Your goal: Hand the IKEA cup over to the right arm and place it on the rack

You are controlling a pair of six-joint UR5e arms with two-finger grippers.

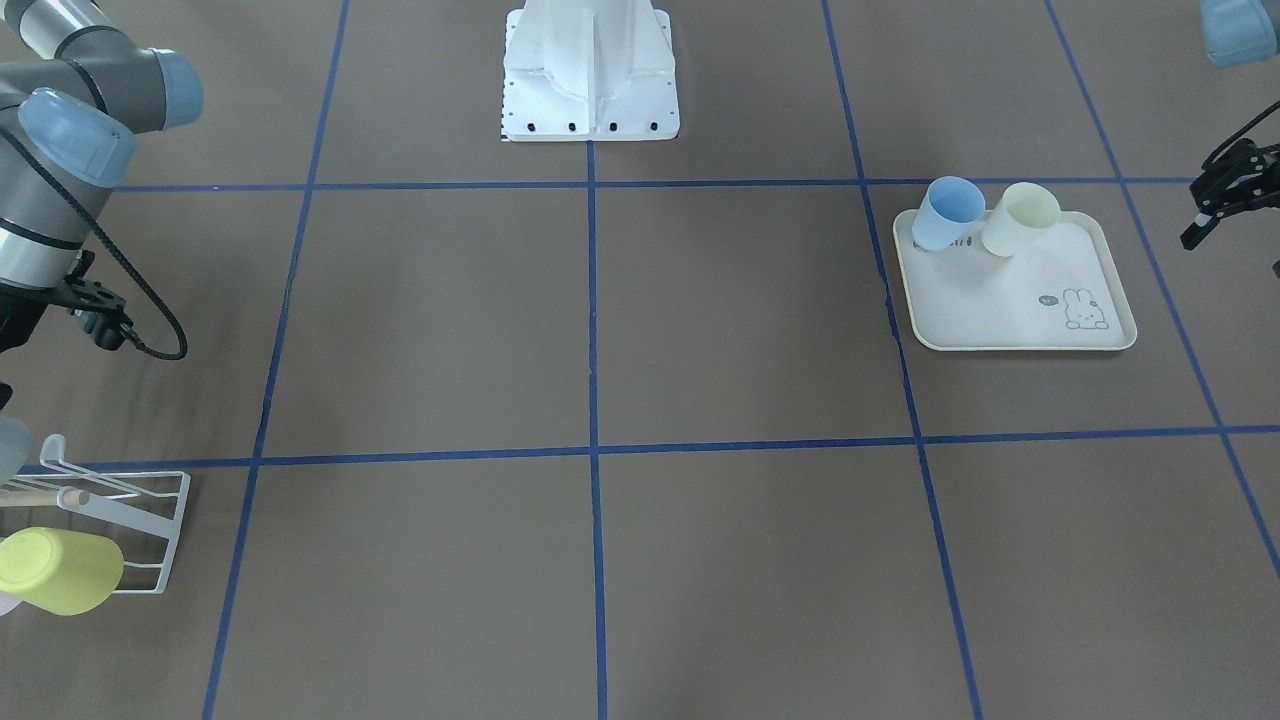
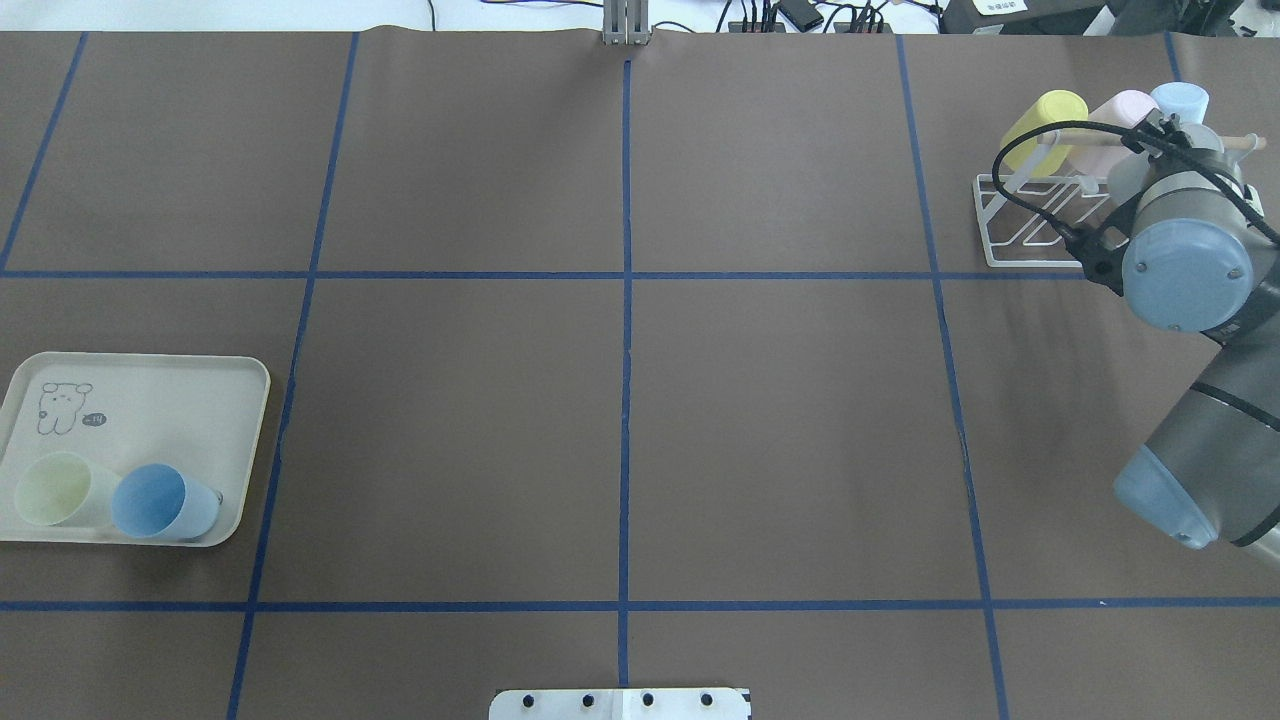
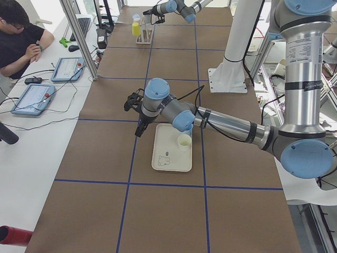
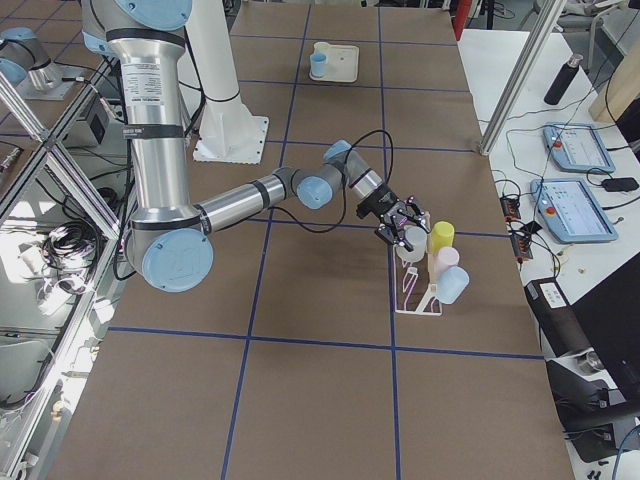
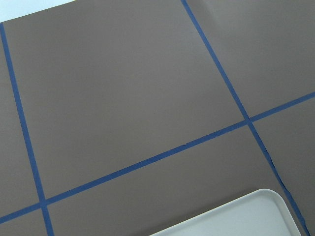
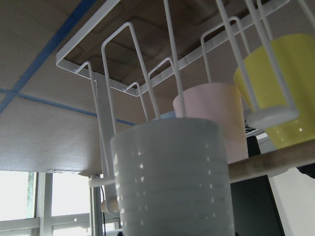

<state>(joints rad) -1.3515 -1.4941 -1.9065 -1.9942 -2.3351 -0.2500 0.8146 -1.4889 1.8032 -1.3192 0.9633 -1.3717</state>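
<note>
Pale grey ribbed cup [image 6: 172, 182] gripped in right claw [image 4: 405, 232], beside white wire rack [image 2: 1030, 225], left claw [image 1: 1232, 232] spread, empty

White rack [image 2: 1035, 215], yellow cup [image 2: 1042, 118]; cream tray [image 2: 170, 400], seemingly rabbit-printed.

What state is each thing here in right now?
Blue plastic cup on cream rabbit-print tray: upright.
Cream plastic cup: upright on tray.
Yellow plastic cup: hung on white wire rack.
Pink plastic cup: hung on rack.
Pale blue rack cup: hung on rack.
Whitish plastic cup: at rack, in right gripper.
Left gripper: open, empty.
Right gripper: closed on whitish cup.
</note>
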